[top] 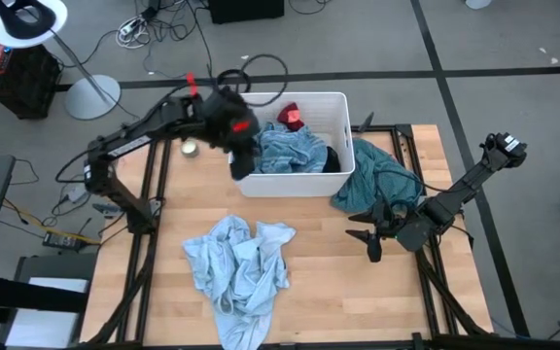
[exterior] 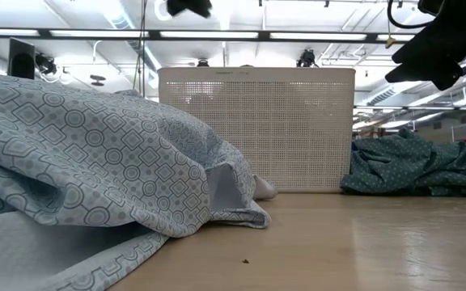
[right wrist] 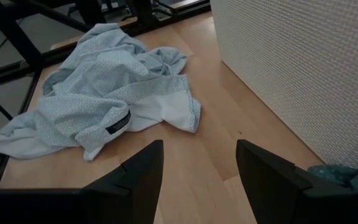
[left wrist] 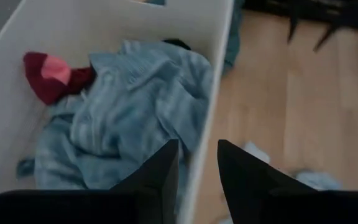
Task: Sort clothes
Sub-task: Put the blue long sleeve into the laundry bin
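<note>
The left hand (top: pixel 238 165) is positioned over the near-left corner of the white bin (top: pixel 342 109). Its 2 fingers (left wrist: pixel 160 177) are released, with a gap between them, and straddle the bin wall (left wrist: pixel 213 93) from above. Nothing is held between them.

Inside the bin lies a blue striped garment (left wrist: pixel 129 118), crumpled and filling most of the floor. A small red garment (left wrist: pixel 48 74) lies against it at the far side of the bin. A black garment (top: pixel 333 160) is visible at the bin's right end, beside the blue one.

The right hand (top: pixel 369 236) hovers above the desk (top: pixel 329 292) at the right, in front of the bin. Its 2 fingers (right wrist: pixel 142 171) are spread apart and empty, with bare desk showing between them.

A teal patterned garment (top: pixel 377 180) lies heaped on the desk, touching the right end of the bin, just behind the right hand.

A light blue patterned garment (top: pixel 239 272) lies crumpled on the desk in front of the bin, toward the left of centre, apart from both hands. In the low view it fills the left foreground (exterior: pixel 79 153), with the perforated bin wall (exterior: pixel 298 129) behind it and the teal garment (exterior: pixel 419 166) at the right.
</note>
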Action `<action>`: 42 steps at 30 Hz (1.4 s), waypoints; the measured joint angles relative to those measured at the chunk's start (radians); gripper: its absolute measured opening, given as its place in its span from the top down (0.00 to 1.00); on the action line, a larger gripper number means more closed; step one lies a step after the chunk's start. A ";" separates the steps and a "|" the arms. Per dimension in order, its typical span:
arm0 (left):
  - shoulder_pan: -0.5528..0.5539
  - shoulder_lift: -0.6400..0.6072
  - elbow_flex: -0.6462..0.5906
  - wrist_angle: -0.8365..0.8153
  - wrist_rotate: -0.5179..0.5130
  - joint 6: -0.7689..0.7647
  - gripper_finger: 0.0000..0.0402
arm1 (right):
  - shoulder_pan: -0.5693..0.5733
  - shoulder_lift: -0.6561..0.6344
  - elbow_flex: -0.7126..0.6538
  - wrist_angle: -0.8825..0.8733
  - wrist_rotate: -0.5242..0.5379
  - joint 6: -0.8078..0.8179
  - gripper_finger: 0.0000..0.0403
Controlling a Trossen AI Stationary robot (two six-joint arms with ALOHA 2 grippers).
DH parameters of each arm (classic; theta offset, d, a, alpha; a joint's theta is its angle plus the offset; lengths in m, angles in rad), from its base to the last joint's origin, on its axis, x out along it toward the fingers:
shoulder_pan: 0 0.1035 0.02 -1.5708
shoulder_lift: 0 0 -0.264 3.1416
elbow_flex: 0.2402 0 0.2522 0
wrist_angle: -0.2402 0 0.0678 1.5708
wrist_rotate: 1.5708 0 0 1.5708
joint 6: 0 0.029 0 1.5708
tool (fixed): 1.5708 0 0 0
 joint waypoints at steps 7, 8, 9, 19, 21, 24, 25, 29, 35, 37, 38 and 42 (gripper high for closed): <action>-0.177 -0.034 0.000 -0.138 -0.143 -0.149 0.71 | 0.000 0.000 0.000 0.000 0.000 0.000 0.49; -0.203 -0.035 0.000 -0.147 -0.162 -0.165 0.71 | 0.000 0.000 0.000 0.000 0.000 0.000 0.49; -0.228 -0.036 0.000 -0.155 -0.181 -0.178 0.71 | 0.000 0.000 0.000 0.000 0.000 0.000 0.49; -0.448 -0.062 -0.196 -0.100 -0.316 -0.299 0.71 | 0.000 0.000 0.000 0.000 0.000 0.006 0.49; -0.477 -0.087 -0.260 -0.075 -0.322 -0.331 0.71 | 0.000 0.000 0.000 0.000 0.000 0.006 0.49; -0.512 -0.129 -0.360 -0.004 -0.323 -0.368 0.71 | 0.000 0.001 0.000 0.000 0.000 0.006 0.49; -0.523 -0.143 -0.393 0.020 -0.322 -0.388 0.71 | 0.000 0.001 0.000 0.000 0.000 0.006 0.49; -0.545 -0.169 -0.505 0.093 -0.294 -0.436 0.71 | 0.000 0.001 0.000 0.003 0.000 0.006 0.49; -0.546 -0.165 -0.649 0.234 -0.243 -0.424 0.71 | 0.000 0.001 0.000 0.016 0.000 0.006 0.49; -0.546 -0.165 -0.691 0.275 -0.197 -0.411 0.70 | 0.000 0.001 0.000 0.020 0.000 0.006 0.49; -0.546 -0.165 -0.709 0.300 -0.170 -0.408 0.69 | 0.000 0.002 0.000 0.022 0.000 0.006 0.49; -0.546 -0.165 -0.771 0.370 -0.116 -0.411 0.67 | 0.000 0.002 0.000 0.023 0.000 0.006 0.49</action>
